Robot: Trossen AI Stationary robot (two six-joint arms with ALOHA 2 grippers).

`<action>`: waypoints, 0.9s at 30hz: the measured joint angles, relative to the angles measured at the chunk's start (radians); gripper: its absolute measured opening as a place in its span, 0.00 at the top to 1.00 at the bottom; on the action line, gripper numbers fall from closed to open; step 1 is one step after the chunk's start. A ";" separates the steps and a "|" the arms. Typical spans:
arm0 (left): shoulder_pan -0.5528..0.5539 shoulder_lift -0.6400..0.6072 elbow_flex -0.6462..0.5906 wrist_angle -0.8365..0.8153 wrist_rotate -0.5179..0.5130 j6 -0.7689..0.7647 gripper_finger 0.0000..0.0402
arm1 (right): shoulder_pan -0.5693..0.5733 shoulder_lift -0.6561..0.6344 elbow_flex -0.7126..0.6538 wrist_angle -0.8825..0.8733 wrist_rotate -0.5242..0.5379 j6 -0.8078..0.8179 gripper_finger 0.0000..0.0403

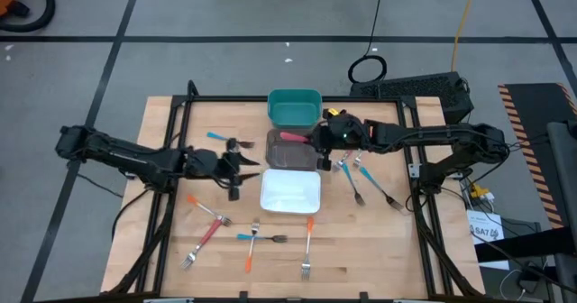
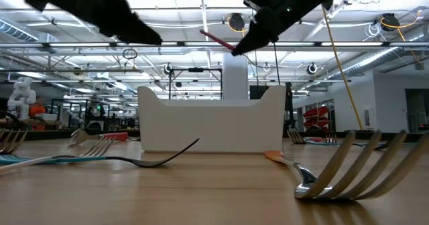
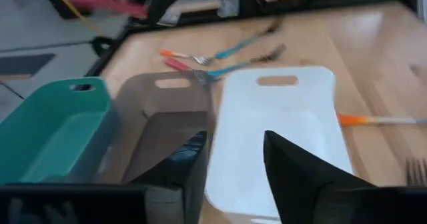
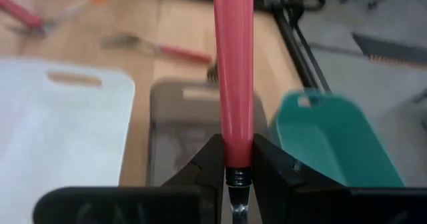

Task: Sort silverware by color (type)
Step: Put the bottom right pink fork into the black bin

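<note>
My right gripper (image 1: 315, 141) is shut on a pink-handled fork (image 1: 293, 137), which it holds over the dark bin (image 1: 290, 151), between the teal bin (image 1: 295, 107) and the white bin (image 1: 290, 193). My left gripper (image 1: 247, 165) hangs open above the table just left of the white and dark bins, with nothing between its fingers (image 3: 193, 164). Other forks lie flat on the wood: a blue one (image 1: 221, 138) at the far left, orange, red and blue ones (image 1: 248, 238) near the front edge, and several (image 1: 359, 175) right of the bins. My right gripper pinches the pink fork between its two fingers at the end of the handle next to the metal neck (image 4: 237, 161). The fingers come from the table's right and lie along the fork. The handle (image 2: 216, 39) sticks out ahead of them, lifted clear over the dark bin.
The three bins stand in a row at the table's middle, from far to near: teal, dark, white. A black frame (image 1: 180, 114) runs around the tabletop. The white bin (image 2: 211, 124) fills the centre of the low view, with fork heads (image 2: 348, 171) close to that camera.
</note>
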 joint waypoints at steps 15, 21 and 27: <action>0.035 -0.127 -0.169 0.122 -0.055 -0.088 0.70 | -0.116 0.113 0.161 0.080 -0.217 0.055 0.88; 0.035 -0.127 -0.169 0.116 -0.055 -0.113 0.70 | -0.126 0.194 0.259 -0.054 -0.216 0.046 0.88; 0.035 -0.127 -0.169 0.114 -0.055 -0.118 0.70 | -0.124 0.257 0.265 -0.102 -0.217 0.048 0.88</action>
